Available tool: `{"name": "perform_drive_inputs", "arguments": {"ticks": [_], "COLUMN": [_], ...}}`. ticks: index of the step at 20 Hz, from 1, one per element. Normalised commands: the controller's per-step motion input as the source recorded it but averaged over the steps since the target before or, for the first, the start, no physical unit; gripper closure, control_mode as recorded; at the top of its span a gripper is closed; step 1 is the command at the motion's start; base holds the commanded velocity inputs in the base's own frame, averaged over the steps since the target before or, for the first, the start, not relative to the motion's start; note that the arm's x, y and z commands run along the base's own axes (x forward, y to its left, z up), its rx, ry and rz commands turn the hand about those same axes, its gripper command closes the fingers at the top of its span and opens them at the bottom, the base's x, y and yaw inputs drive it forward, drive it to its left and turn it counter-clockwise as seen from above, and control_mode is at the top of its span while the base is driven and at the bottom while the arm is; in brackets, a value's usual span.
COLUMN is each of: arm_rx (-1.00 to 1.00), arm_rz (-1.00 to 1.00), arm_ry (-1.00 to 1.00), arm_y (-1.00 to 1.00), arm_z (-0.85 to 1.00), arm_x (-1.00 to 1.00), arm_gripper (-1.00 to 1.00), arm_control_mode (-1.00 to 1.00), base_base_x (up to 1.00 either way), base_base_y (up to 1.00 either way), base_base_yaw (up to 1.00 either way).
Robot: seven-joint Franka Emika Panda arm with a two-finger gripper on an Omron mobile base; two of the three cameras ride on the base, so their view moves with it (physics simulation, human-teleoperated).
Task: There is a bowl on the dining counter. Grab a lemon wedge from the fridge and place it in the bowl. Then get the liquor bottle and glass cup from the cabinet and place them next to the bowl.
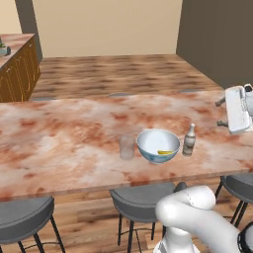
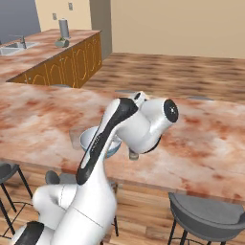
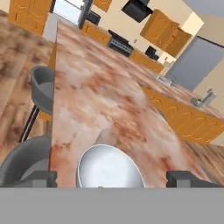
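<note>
On the dining counter point(image 1: 59, 128), the bowl point(image 1: 158, 146) holds the lemon wedge point(image 1: 164, 152), with glass cup point(image 1: 127, 147) and liquor bottle point(image 1: 189, 140) just beside it. Gripper point(image 3: 112, 177) jaws apart, holding nothing. All 3 look placed; best to retreat straight up, clear of the bottle.

White bowl point(image 1: 158, 146) — yellow lemon wedge point(image 1: 164, 152) inside — on a reddish-marbled counter point(image 1: 64, 133); grey stools point(image 1: 141, 200).

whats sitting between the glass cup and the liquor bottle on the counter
The bowl, with the lemon wedge inside it, sits between the glass cup and the liquor bottle. The left base view shows this.
</note>
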Motion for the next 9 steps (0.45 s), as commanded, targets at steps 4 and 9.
{"name": "perform_drive_inputs", "arguments": {"ticks": [4, 9], "arm_rx": [-0.41, -0.44], "arm_rz": [0.0, 0.0], "arm_ry": [-0.18, -0.22], "arm_y": [0.75, 0.8], "arm_z": [0.6, 0.53], "arm_x": [-0.99, -0.93], "arm_gripper": [-1.0, -1.0], "arm_control_mode": [-1.0, -1.0], "base_base_x": [0.0, 0.0], "base_base_y": [0.0, 0.0], "base_base_yaw": [0.0, 0.0]}}
